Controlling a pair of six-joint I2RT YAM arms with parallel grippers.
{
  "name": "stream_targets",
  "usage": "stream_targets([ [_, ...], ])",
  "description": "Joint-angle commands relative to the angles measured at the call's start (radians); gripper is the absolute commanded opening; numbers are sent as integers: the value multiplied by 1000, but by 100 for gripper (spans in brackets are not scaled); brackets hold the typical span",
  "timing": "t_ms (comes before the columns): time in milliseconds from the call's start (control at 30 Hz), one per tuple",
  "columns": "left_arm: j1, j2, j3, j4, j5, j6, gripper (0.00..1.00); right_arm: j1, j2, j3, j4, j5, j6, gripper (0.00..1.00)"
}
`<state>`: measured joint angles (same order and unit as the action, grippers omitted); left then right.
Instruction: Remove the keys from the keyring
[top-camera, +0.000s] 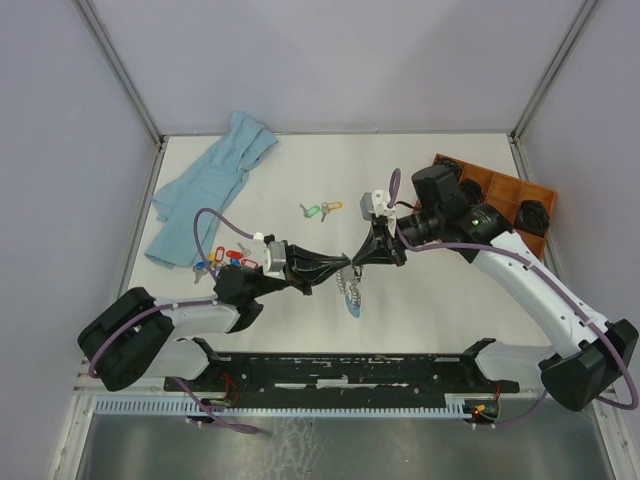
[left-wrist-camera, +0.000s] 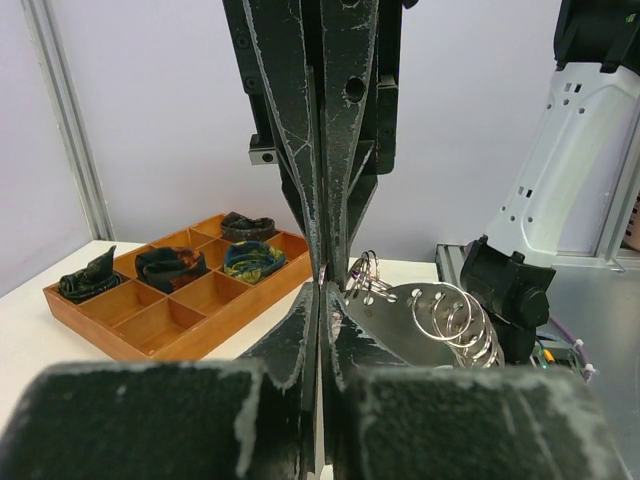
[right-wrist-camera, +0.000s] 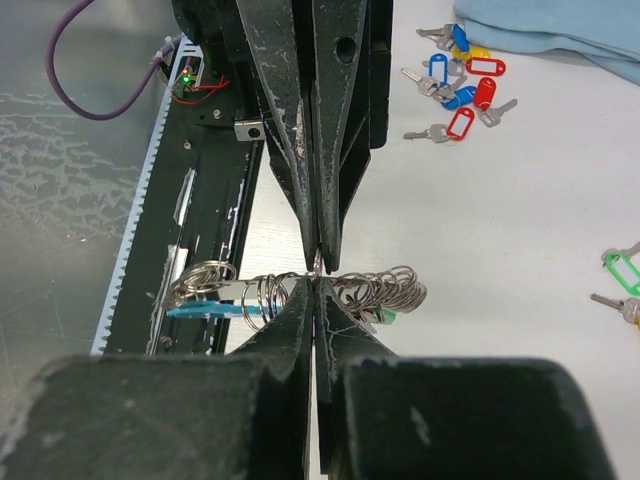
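Both arms reach in and meet tip to tip over the middle of the white counter. The left gripper comes in from the left and the right gripper from the upper right.

Left gripper: fingers pressed together, pinching the wire of the large floppy keyring. Right gripper: fingers also pressed together, nipping the same wire right against the left tips. Both wrist views show the two pairs of black fingers nose to nose on the ring.

The keyring hangs just under that meeting point, off the counter, and is densely strung with small silver split rings. A light blue sheathed stretch lies on one side of the pinch. A bunch of rings with a green tag lies on the other.

Loose keys with red and blue plastic tags lie on the counter near the left arm's wrist, by the edge of the crumpled light blue cloth. Two more loose keys, green-tagged and orange-tagged, lie further back, apart from the grippers.

A brown wooden compartment tray sits at the far right corner behind the right arm, with dark bundled items in some cells.
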<state>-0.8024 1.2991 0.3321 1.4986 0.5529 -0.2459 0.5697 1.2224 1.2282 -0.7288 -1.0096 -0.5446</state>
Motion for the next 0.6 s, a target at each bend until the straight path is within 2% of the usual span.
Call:
stream_targets([
  [0, 3, 1, 16, 129, -4, -31, 3, 7, -3, 6, 38, -22, 17, 1],
  [100, 3, 0, 16, 110, 3, -35, 3, 7, 1, 17, 22, 13, 16, 1],
  [167, 6, -17, 18, 40, 9, -24, 6, 10, 5, 40, -20, 42, -14, 1],
  [400, 23, -204, 27, -365, -6, 94, 48, 56, 24, 139, -233, 210, -193, 1],
  [500, 23, -286, 46, -557, -21, 173, 57, 103, 40, 199, -327, 340, -264, 1],
  [567, 23, -320, 49, -617, -28, 198, 61, 132, 58, 249, -393, 426, -292, 1],
])
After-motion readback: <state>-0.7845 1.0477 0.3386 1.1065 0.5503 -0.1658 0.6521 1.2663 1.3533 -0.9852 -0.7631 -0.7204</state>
